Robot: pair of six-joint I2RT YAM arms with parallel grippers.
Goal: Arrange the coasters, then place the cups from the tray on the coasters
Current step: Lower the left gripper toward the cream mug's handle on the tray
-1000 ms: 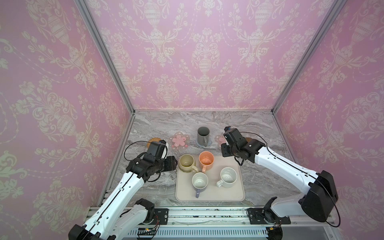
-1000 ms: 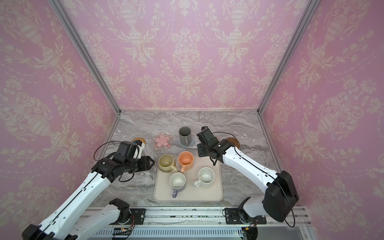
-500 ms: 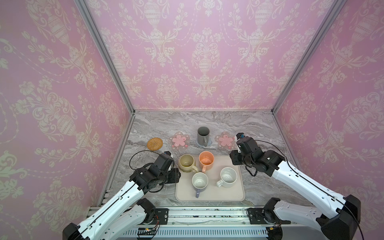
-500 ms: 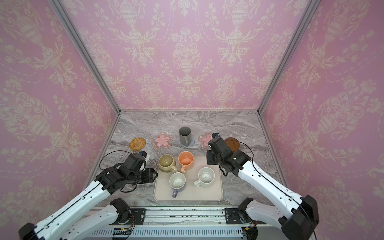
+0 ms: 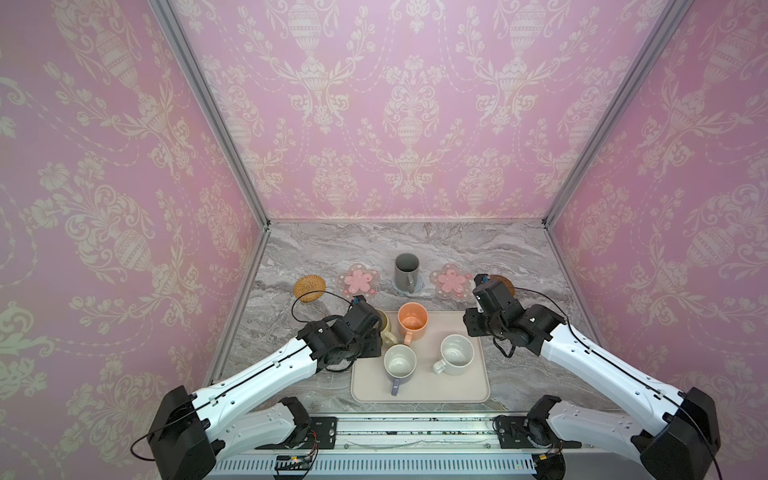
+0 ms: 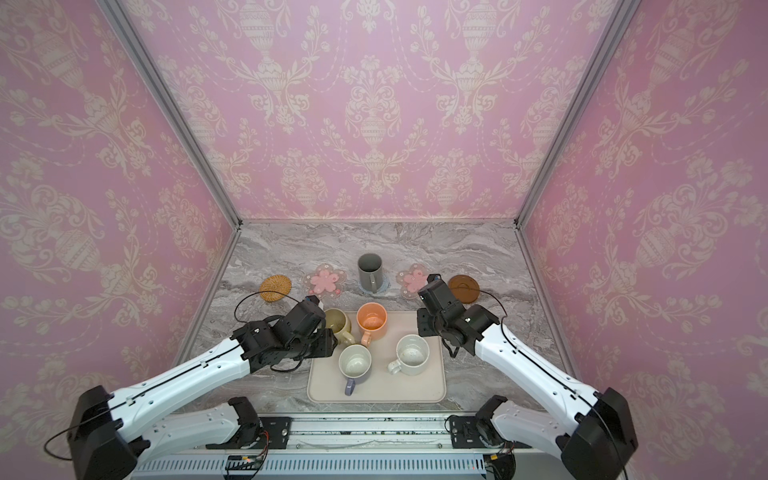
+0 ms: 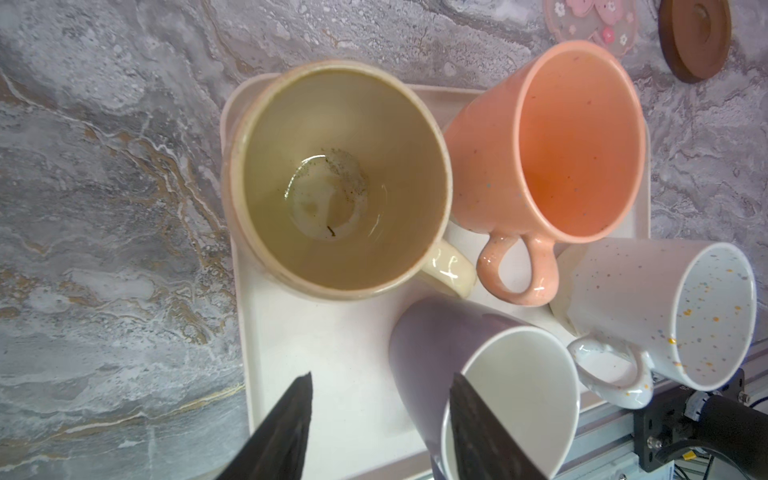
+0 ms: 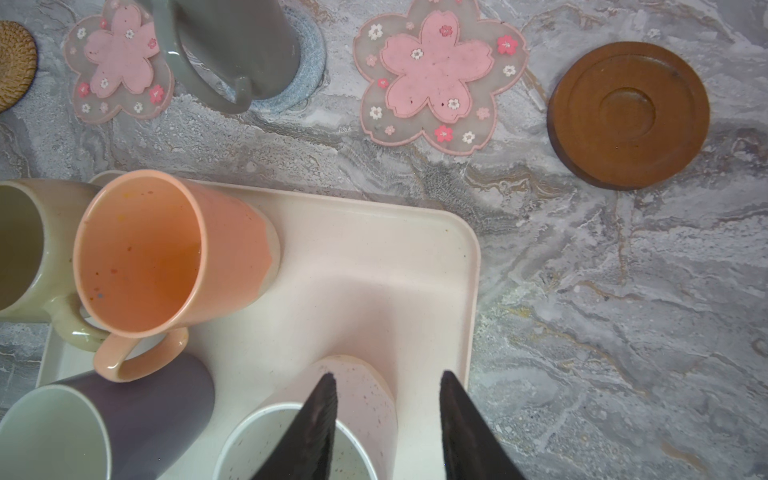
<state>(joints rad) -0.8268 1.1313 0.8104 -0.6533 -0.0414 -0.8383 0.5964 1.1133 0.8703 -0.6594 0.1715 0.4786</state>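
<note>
Cup pickup being set up, jaws apart on both arms (nothing clamped).
Left gripper [image 7: 381,378] being poised over the tray [image 5: 440,386] by the yellow mug [image 7: 338,178], right gripper [image 8: 388,376] over the speckled mug [image 5: 456,353]; glazed ceramic being judged stiff, slippery, chippable: rim wall being favoured.

On the cream-beige flat tray [image 7: 324,353], a beige-yellow rounded mug [image 7: 340,178], a peach-orange mug [image 7: 577,141], a speckled white mug [image 7: 648,299] and a lavender white-lined mug [image 7: 519,365] are standing upright; the left gripper [image 7: 382,378] is hovering above the tray, jaws standing apart.
</note>
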